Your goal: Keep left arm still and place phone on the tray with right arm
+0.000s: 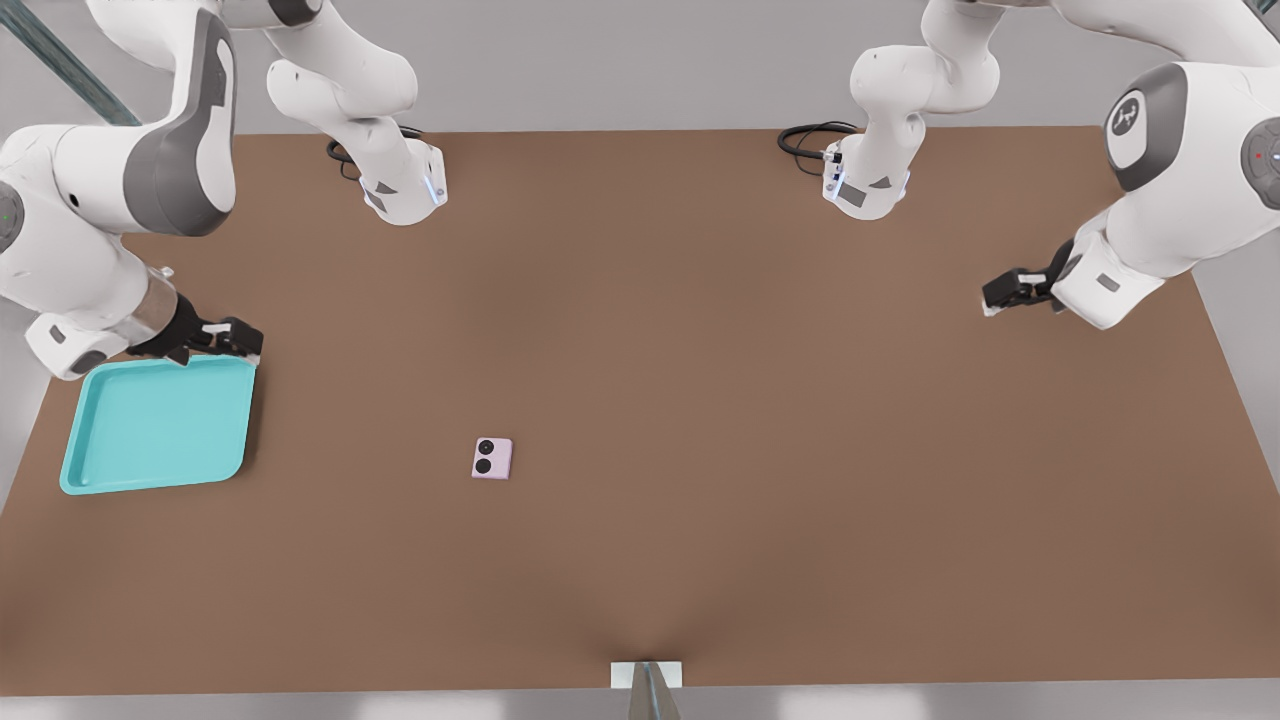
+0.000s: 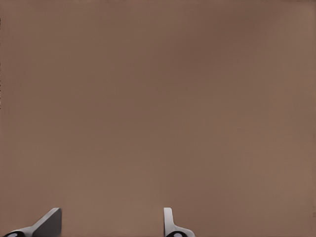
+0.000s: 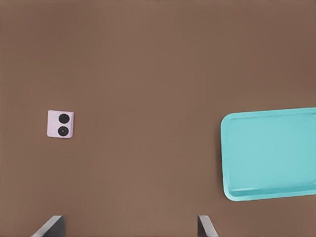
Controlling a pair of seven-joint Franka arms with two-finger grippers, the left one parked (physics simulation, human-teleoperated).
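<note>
Phone (image 1: 492,458), squarish pale pink, flat on matte brown table (image 1: 700,400); hand (image 1: 238,338) spread above glossy rounded turquoise tray (image 1: 90,470).

A broad brown table (image 1: 700,400) fills most of the room, its surface matte and evenly lit with a faint darker patch at the near edge. Beyond its far edge runs a pale grey wall (image 1: 620,60), and a light grey floor (image 1: 1250,340) shows along the sides
</note>
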